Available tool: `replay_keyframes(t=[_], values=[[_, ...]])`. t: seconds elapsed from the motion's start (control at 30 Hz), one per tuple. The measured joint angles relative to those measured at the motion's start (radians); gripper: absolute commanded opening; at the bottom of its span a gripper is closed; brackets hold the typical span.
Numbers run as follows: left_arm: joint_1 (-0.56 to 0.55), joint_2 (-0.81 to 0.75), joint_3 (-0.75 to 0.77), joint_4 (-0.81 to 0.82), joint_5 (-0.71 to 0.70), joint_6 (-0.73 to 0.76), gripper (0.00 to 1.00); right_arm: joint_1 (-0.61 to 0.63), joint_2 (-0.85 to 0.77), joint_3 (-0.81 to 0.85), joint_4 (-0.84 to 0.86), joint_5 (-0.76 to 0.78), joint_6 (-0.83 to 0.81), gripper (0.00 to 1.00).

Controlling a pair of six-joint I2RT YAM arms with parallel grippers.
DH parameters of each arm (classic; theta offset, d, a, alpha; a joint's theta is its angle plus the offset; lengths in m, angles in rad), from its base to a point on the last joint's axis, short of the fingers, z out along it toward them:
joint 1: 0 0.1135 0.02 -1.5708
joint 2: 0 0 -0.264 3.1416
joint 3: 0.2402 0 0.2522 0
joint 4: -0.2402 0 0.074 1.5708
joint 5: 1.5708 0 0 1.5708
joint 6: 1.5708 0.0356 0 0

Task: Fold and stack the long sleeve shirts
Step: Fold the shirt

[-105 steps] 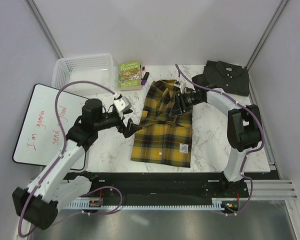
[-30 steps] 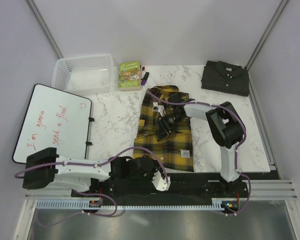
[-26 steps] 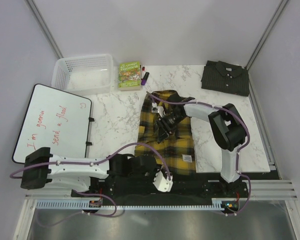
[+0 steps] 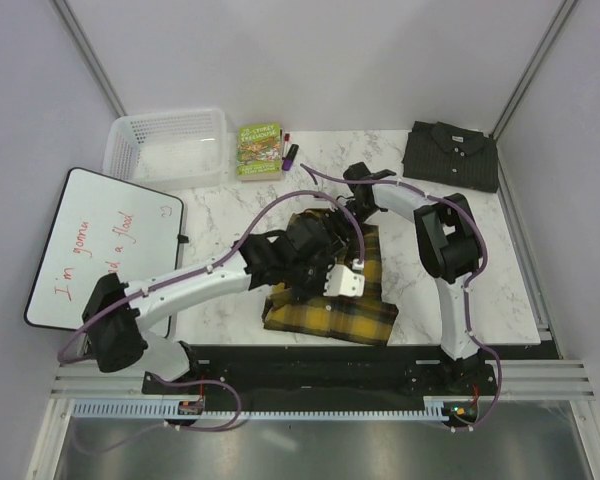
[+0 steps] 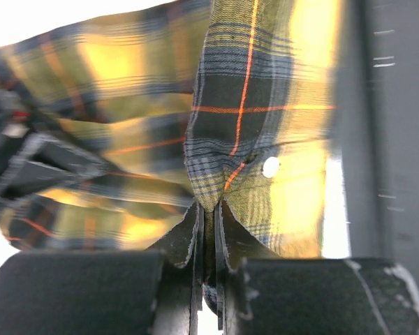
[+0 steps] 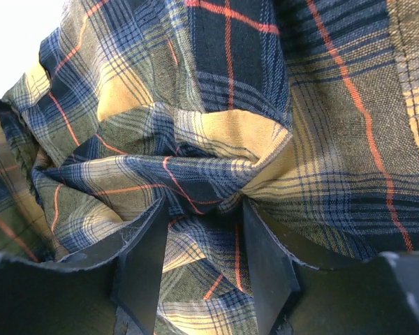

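Observation:
The yellow-and-black plaid shirt (image 4: 340, 312) lies bunched in the middle of the table. My left gripper (image 4: 325, 250) hovers over its middle. In the left wrist view this left gripper (image 5: 208, 209) is shut on a thin fold of the plaid cloth (image 5: 251, 105) beside a white button (image 5: 270, 166). My right gripper (image 4: 348, 205) is at the shirt's far edge. Its jaws (image 6: 202, 230) stand fairly wide around loose folds of plaid cloth (image 6: 209, 160). The dark charcoal shirt (image 4: 450, 155) lies folded at the back right.
A white basket (image 4: 165, 145) stands at the back left, with a green book (image 4: 259, 148) and markers (image 4: 288, 150) beside it. A whiteboard (image 4: 105, 250) with red writing lies on the left. The left arm reaches across the table's left half.
My left gripper has swung from the near edge up over the shirt, carrying cloth with it. The right gripper has moved back towards the far edge. The shirt now looks shorter and bunched.

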Motion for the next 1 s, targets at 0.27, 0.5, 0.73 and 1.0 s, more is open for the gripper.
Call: replay_keyframes(t=[0.27,0.5,0.73,1.0], values=[[0.179,0.198,-0.012,0.224,0.0,0.17,0.02,0.018,0.0,-0.012,0.008,-0.029,-0.025,0.54],[0.18,0.276,-0.127,0.397,-0.044,0.196,0.02,0.042,-0.038,-0.098,0.038,-0.079,-0.039,0.54],[0.072,0.206,-0.222,0.382,-0.062,0.117,0.02,0.085,-0.108,-0.212,0.002,-0.099,-0.049,0.55],[0.002,0.146,-0.216,0.264,-0.06,-0.038,0.1,0.073,-0.121,-0.103,-0.139,-0.087,-0.084,0.55]])
